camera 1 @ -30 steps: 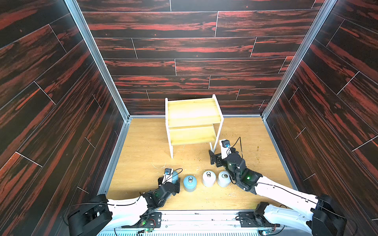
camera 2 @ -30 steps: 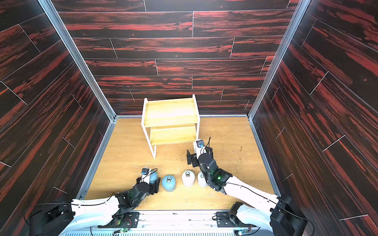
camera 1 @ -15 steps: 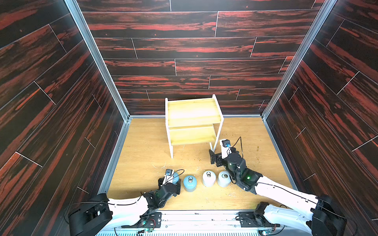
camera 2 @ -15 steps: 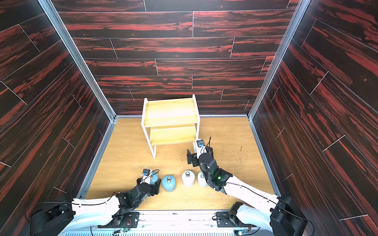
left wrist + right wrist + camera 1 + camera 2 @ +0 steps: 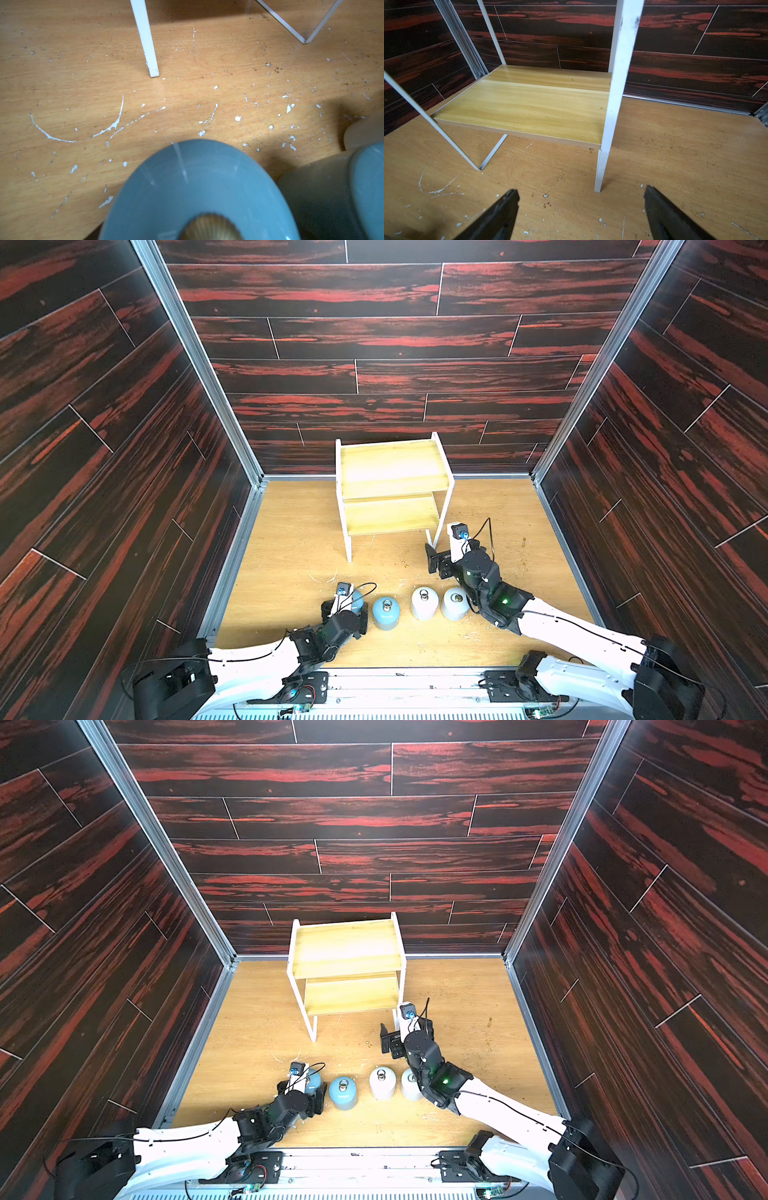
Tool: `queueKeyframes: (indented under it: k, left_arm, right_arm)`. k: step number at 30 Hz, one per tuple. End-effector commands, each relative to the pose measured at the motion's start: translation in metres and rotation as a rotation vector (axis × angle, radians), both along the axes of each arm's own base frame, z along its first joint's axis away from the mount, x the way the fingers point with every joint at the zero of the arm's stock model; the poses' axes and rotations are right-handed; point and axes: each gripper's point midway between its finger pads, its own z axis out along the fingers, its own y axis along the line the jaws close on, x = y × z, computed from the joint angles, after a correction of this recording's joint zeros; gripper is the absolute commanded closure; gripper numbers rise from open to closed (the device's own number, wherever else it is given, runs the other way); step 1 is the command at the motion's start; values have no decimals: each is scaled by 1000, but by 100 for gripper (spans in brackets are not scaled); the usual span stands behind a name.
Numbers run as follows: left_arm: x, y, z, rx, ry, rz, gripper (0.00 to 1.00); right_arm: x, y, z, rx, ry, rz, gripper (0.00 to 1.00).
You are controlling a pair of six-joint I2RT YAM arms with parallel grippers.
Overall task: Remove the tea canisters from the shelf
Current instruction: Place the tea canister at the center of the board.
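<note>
Four tea canisters stand in a row on the wooden floor in front of the shelf [image 5: 390, 489], whose two boards are bare. From the left they are light blue [image 5: 358, 600], light blue [image 5: 386, 612], white [image 5: 424, 602] and white [image 5: 455, 603]. My left gripper [image 5: 347, 610] sits at the leftmost blue canister [image 5: 197, 187], which fills the left wrist view and hides the fingers. My right gripper [image 5: 581, 193] is open over bare floor, just in front of the shelf's front right leg [image 5: 601, 170]. Nothing is between its fingers [image 5: 508, 199].
Dark red wood-pattern walls close in the floor on three sides, with metal rails at the corners. White scratches and flakes mark the floor [image 5: 116, 124] between the canisters and the shelf. My right arm [image 5: 498, 601] passes close beside the rightmost white canister.
The left gripper has barely moved, and the leftmost blue canister shows about as much as before. The right arm has not moved.
</note>
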Motion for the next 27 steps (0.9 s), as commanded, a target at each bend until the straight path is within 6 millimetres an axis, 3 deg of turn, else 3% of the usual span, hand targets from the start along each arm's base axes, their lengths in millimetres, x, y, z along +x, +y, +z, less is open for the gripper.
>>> queueKeyframes:
  k: [1, 27]
  left_arm:
    - [1, 1, 7, 3, 0, 16, 11]
    - [4, -6, 52, -18, -54, -10, 11]
  right_arm:
    - [2, -1, 3, 11, -12, -2, 2]
    - [4, -2, 8, 15, -23, -2, 2]
